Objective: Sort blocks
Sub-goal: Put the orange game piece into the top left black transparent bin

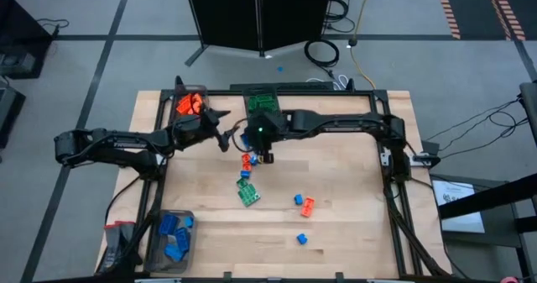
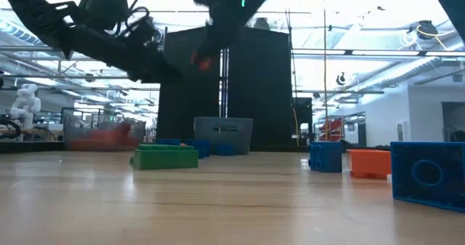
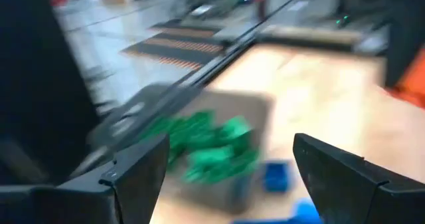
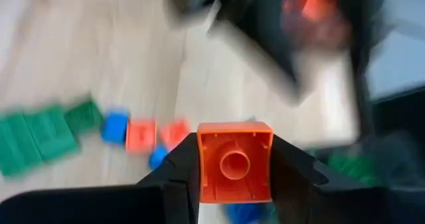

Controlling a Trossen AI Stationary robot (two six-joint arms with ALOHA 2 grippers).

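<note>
Your held block is the orange brick [image 4: 235, 163] in the right wrist view: its hollow underside with the round centre tube faces the camera, so the studs point away from the wrist. It looks nearly square from this end, so you cannot read a long axis. The right gripper [image 4: 235, 184] has its two fingers closed against the brick's opposite side walls. In the high view that gripper [image 1: 263, 155] hangs over the middle of the table, just above a small cluster: an orange block [image 1: 246, 159], blue bits and the flat green block [image 1: 248, 195]. The held brick itself is too small to pick out there.

Hard to read: both wrist views are smeared, and the low view cuts both arms off at the top edge.

The left gripper [image 1: 223, 139] sits just beside the right one, near the bin of orange blocks [image 1: 190, 104]; its fingers [image 3: 139, 167] stand wide apart with nothing between them. Beyond them you see the bin of green blocks [image 3: 212, 144], blurred.

Loose blocks lie apart toward the near right: blue and orange together [image 1: 304, 203], one blue alone [image 1: 302, 238]. The bin of blue blocks [image 1: 173, 233] is at the near left corner.
</note>
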